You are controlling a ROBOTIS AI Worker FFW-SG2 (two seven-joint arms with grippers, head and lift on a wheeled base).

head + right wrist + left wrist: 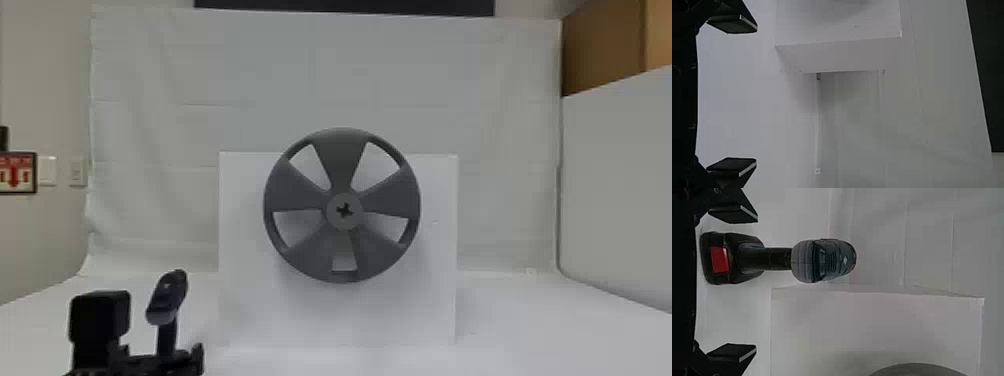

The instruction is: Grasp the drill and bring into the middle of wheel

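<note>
White cloth backdrop (325, 65) and white table (525, 320), with a grey wheel (341, 155) and a drill (167, 300).
The wheel is upright at the front face of a white box (240, 210), and its round hub (345, 222) has a small dark cross-shaped mark in the middle. To the left of the box, at the lower left of the head view, the drill stands upright on the table, near the left gripper (161, 352). In the left wrist view, this gripper's two fingers are spread wide; the drill, with a red patch (719, 259) on its base, appears between them and is not pinched. The right gripper (756, 96), in its own wrist view, also has the fingers spread wide, holding nothing, and faces the box and the table.
</note>
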